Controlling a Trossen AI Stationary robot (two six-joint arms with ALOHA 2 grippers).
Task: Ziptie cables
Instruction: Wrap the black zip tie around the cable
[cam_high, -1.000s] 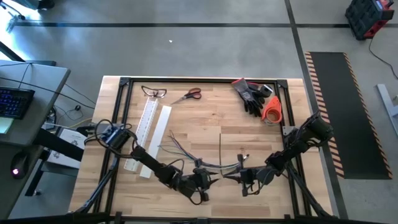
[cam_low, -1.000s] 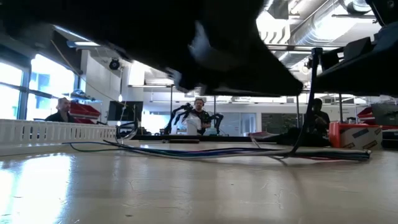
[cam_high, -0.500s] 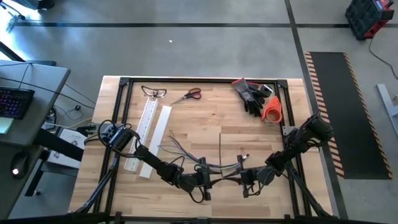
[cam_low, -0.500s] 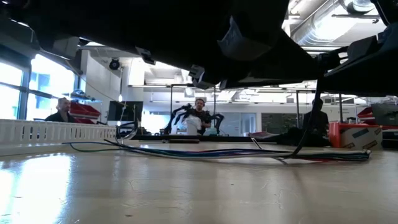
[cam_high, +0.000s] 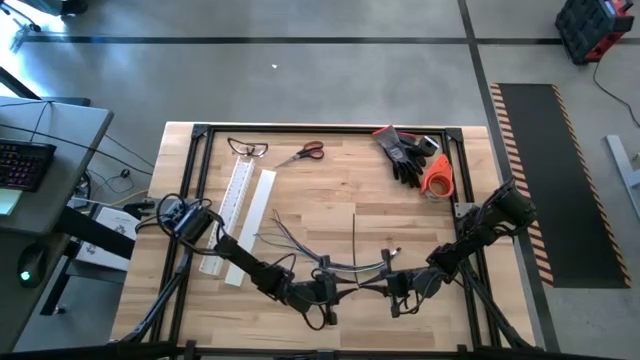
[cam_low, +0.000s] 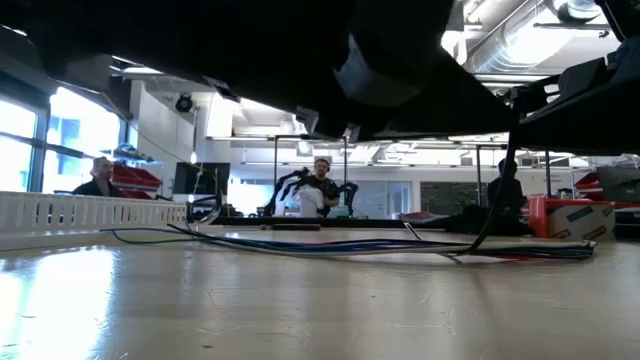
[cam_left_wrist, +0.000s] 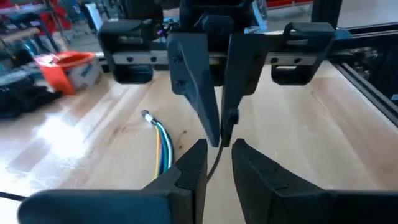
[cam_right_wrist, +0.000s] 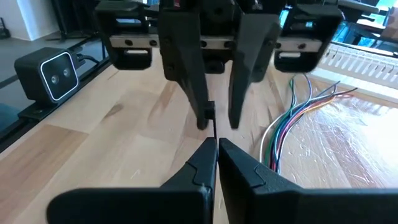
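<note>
The cables (cam_high: 325, 252) are a bundle of thin grey, blue and coloured wires. They lie flat on the wood, with their ends fanning out toward the white bar, and also show as the cables (cam_low: 350, 245) and the cables (cam_right_wrist: 283, 127). Near the table's near edge my two grippers face each other tip to tip. My right gripper (cam_right_wrist: 216, 144) is shut on a thin black zip tie (cam_left_wrist: 214, 163). My left gripper (cam_left_wrist: 219, 149) is open, with one finger on either side of the tie's free end (cam_right_wrist: 209, 112). The long part of the tie (cam_high: 354, 232) lies across the cables. My right gripper pinches the black zip tie (cam_left_wrist: 221, 135) between its two fingertips, coming level from the table's right. The tie runs from the fingertips down to the wood at the cables and on toward the far side. My left gripper: whether a finger touches the tie's end, I cannot tell.
A white slotted bar (cam_high: 238, 195) and its white cover (cam_high: 255, 222) lie to the left. At the far edge are safety glasses (cam_high: 248, 150), scissors (cam_high: 305, 153), black gloves (cam_high: 405, 155) and an orange tape roll (cam_high: 437, 176). A small camera box (cam_right_wrist: 53, 74) stands at the near edge.
My left gripper has moved a short way toward the table's right, closing in on my right gripper and the zip tie it holds. My right gripper and the cables have kept still.
</note>
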